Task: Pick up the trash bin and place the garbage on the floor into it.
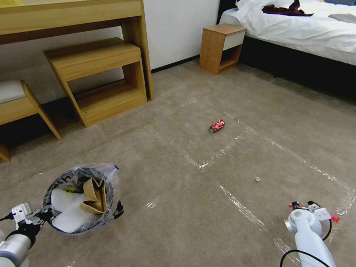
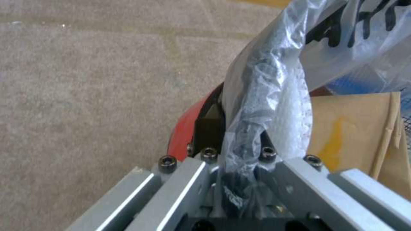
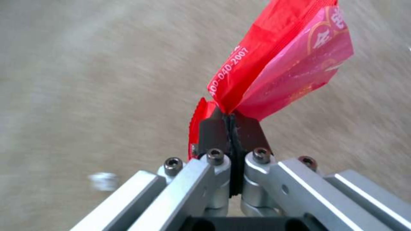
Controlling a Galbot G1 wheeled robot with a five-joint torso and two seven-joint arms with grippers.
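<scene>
Stretching under everything, the floor (image 1: 178,207) carries a red can (image 1: 217,125) lying far ahead of both sets of fingers. The trash bin (image 1: 79,198) hangs from the left gripper (image 2: 233,134), whose fingers pinch its bagged rim. A red wrapper (image 3: 278,61) sticks out past the right gripper (image 3: 231,128), clamped between its closed fingertips.

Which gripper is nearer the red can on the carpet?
Right. The right gripper, shut on a red wrapper, sits near-right of the red can; the left gripper clamps the trash bin rim, farther off.
</scene>
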